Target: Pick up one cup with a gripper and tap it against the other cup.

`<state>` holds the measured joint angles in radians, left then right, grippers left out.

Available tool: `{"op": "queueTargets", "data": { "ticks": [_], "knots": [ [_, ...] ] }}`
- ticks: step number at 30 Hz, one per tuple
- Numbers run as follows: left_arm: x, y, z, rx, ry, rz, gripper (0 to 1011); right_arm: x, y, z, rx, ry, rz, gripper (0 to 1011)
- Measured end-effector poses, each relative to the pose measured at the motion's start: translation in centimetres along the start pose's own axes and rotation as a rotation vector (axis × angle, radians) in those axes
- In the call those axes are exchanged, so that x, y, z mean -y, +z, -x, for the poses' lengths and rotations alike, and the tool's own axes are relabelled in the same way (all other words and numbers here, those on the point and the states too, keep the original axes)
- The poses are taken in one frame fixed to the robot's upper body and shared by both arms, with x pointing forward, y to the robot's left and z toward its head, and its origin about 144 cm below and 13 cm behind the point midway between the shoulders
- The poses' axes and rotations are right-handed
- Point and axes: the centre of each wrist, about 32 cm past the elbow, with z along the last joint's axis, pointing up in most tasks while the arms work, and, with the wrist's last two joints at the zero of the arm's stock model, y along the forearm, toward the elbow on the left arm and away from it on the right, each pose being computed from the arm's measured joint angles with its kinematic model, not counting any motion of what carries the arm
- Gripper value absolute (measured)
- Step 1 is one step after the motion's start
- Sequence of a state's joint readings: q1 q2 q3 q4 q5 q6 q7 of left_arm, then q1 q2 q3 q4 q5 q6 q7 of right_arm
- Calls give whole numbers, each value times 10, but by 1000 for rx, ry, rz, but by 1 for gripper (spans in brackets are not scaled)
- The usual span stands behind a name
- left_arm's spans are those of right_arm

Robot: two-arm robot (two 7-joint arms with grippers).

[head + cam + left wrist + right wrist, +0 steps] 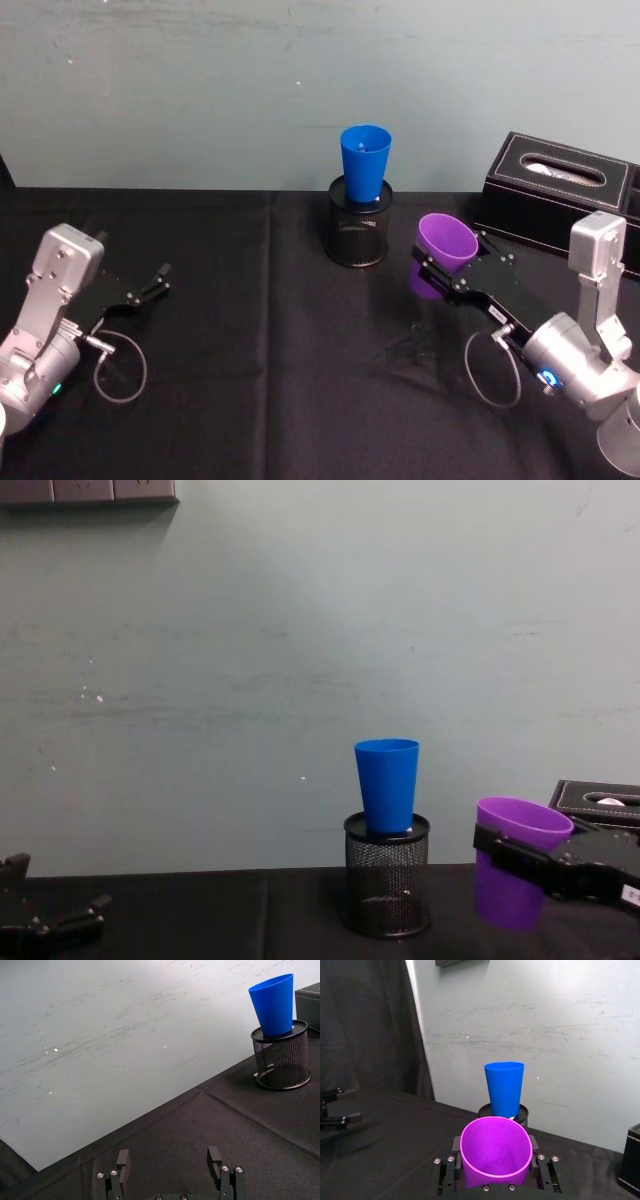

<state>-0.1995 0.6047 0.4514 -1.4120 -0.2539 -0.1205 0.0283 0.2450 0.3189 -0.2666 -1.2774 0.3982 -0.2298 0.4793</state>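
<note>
My right gripper [446,268] is shut on the purple cup [445,246], holding it by its sides a little above the black cloth, right of the blue cup. The purple cup [495,1152] sits between the jaws with its mouth open and tilted; in the chest view the purple cup [517,865] hangs clear of the blue one. The blue cup [365,162] stands upright on top of an upturned black mesh pen holder [359,233] at the table's back middle. There is a gap between the two cups. My left gripper [158,279] rests open at the left, empty.
A black tissue box [556,200] stands at the back right, just behind my right arm. The blue cup [274,1004] and mesh holder [281,1060] also appear far off from the left wrist. A pale wall rises behind the table.
</note>
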Motion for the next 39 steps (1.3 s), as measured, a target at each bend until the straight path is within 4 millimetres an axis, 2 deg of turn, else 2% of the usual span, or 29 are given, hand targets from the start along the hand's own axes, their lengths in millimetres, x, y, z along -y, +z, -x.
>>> {"op": "queueTargets", "data": {
  "ticks": [15,39],
  "knots": [
    [0,0,0,0,0,0,1011,-36,-1,-11,-2,25,-9,734],
    [0,0,0,0,0,0,1011,-72,8,-33,23,72,-11,734]
  ]
}}
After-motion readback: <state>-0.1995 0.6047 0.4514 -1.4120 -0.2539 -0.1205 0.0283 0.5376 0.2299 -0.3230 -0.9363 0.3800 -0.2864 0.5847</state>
